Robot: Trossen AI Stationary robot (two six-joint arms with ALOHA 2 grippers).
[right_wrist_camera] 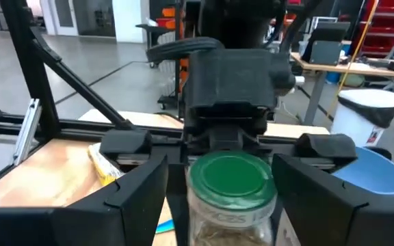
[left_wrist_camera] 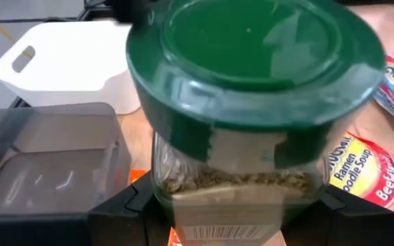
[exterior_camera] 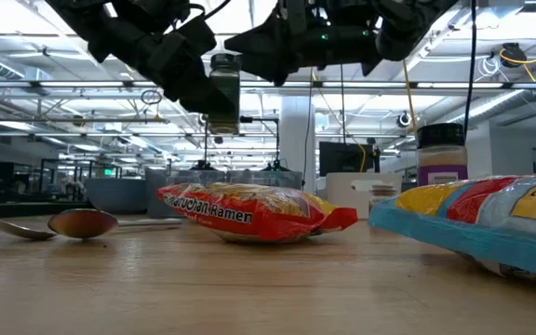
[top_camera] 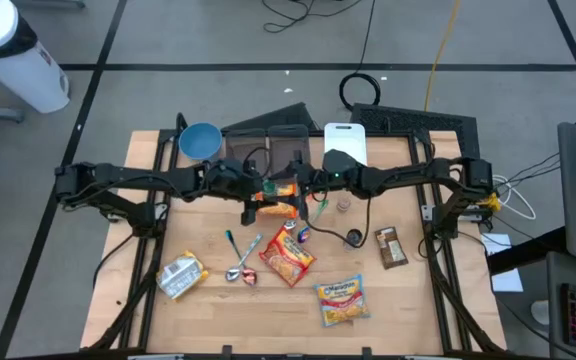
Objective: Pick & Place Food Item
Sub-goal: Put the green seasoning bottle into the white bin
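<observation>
A glass spice jar (left_wrist_camera: 238, 171) with a green lid (right_wrist_camera: 232, 179) hangs above the middle of the table, and my left gripper (left_wrist_camera: 232, 208) is shut on it. In the low view the jar (exterior_camera: 223, 93) stands upright, well above the ramen pack (exterior_camera: 249, 212). My right gripper (right_wrist_camera: 221, 188) faces the left one from the table's right side. It is open, with one finger on either side of the jar and a gap showing between each finger and the glass. Both grippers meet over the table's middle (top_camera: 290, 187). My left gripper pinches the jar's glass body (left_wrist_camera: 183, 195) below the lid between its two fingers (left_wrist_camera: 125, 205), one on each side. The fingers come from the table's left, slanting a little downward. The jar is lifted clear of the table and stays upright.
On the table lie two ramen packs (top_camera: 286, 255) (top_camera: 341, 300), spoons (top_camera: 238, 265), a silver packet (top_camera: 181, 275), a chocolate bar (top_camera: 390, 247) and a second small jar (top_camera: 344, 204). At the far edge stand a blue bowl (top_camera: 200, 140), grey containers (top_camera: 268, 145) and a white bin (top_camera: 345, 140).
</observation>
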